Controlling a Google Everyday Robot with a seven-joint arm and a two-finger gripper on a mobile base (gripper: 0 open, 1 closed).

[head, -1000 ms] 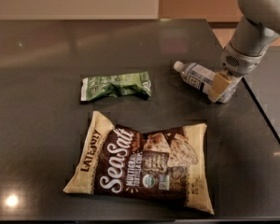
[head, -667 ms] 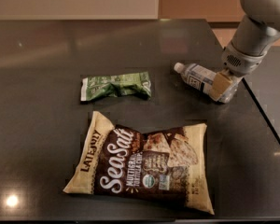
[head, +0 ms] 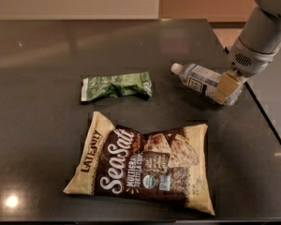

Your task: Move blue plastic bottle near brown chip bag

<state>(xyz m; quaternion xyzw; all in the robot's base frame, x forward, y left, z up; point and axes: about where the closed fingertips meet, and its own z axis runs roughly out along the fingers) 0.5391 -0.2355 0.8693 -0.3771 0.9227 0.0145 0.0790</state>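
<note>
On my feed the dark surface (head: 37,125) runs off the frame at the left and bottom edges. Furthest left lies a crumpled green snack bag (head: 116,86); its print is too small for me to read. Below it, flat on the surface, is the brown chip bag (head: 145,165), whole and face up.

Right of the green bag, and above the chip bag's right end, the blue plastic bottle (head: 199,78) lies on its side with its white cap pointing left. It is clear and bluish with a pale label, and well apart from the chip bag.

The gripper (head: 226,86) covers part of the bottle near its base end. The bottle is clamped. The grey arm (head: 260,36) is cut off at the top right corner.
</note>
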